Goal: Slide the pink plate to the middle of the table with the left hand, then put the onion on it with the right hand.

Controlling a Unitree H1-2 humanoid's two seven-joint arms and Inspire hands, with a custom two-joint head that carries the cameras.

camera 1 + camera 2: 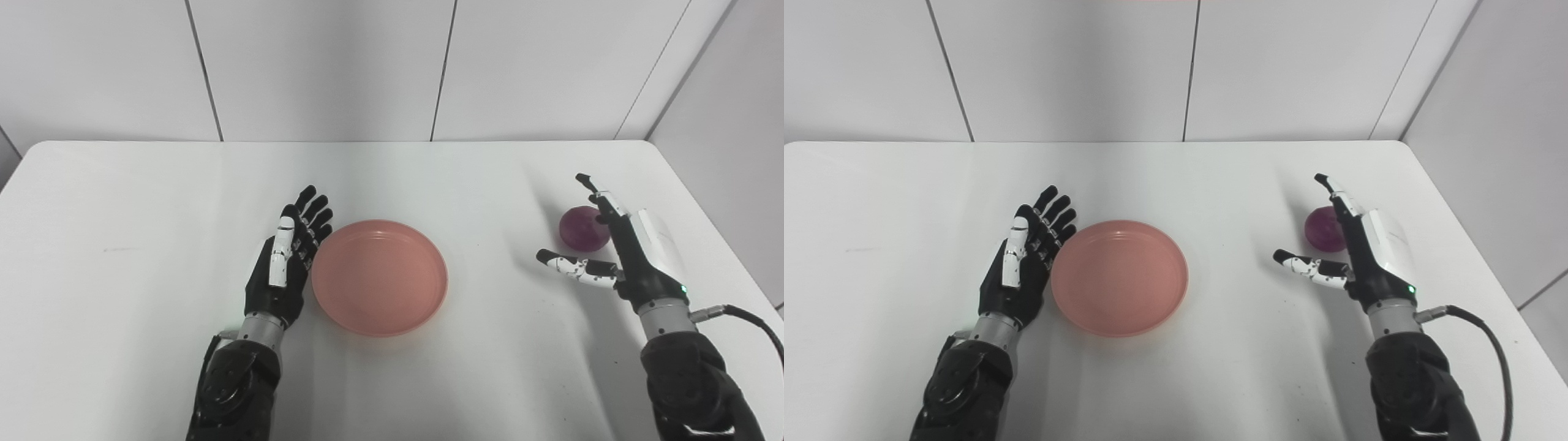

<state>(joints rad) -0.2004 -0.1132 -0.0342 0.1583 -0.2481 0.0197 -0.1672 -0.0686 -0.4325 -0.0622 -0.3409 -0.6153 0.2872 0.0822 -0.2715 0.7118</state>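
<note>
The pink plate (379, 277) lies flat on the white worktop (122, 245), about midway between its left and right sides and somewhat toward my near edge. It holds nothing.

My left hand (288, 260) rests at the plate's left rim, palm turned toward the plate, fingers (315, 211) stretched out and slightly spread, pointing to the far side. It grasps nothing; the fingertips sit right against the rim or just beside it, and I cannot tell whether they actually touch. The forearm comes in from the near edge, left of the plate.

The onion (582, 228), dark purple and round, sits on the worktop well to the right of the plate, near the right edge. My right hand (618, 245) is released too: its fingers (597, 196) reach upward and toward the far side along the onion's right flank, while the thumb (566, 263) points left, just on the near side of the onion. The onion lies in the open span between fingers and thumb, not grasped. Whether the fingers touch it I cannot tell, since they partly cover its right side. A black cable (747, 318) runs from my right wrist toward the right.
</note>
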